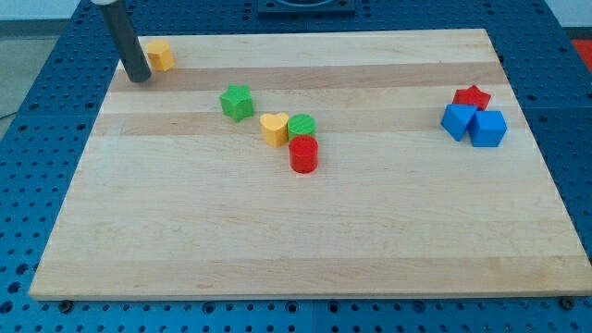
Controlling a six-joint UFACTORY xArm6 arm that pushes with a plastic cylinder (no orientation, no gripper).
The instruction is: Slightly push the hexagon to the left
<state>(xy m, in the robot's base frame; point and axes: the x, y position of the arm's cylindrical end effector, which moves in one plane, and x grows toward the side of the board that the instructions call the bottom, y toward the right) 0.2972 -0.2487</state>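
Starting at the view's left: our tip [139,80] sits low on the desk [277,250], near the top-left corner. The arm carries no pincer, only a rod, so there is no spread or pinched state to report.

The yellow hexagon [161,55] is just right of our tip and slightly toward the view's top, close or touching; we can't tell which.

Step in hand, as we judge it: our tip is on the wrong side. We'd round the hexagon without clipping it and line up on its right face at mid-height. Then a short nudge left, stopping early, since the desk edge is near.

Further right of our tip and lower:
- green star [238,102]
- yellow heart [273,129], touching the green cylinder [302,125]
- red cylinder [303,154], just below those two

Far right, bunched together:
- red star [472,95]
- blue block [456,121], shape unclear
- blue cube [488,129]

Count: eight blocks, two each of yellow, green, red and blue. One hexagon, two stars, two cylinders, one heart.
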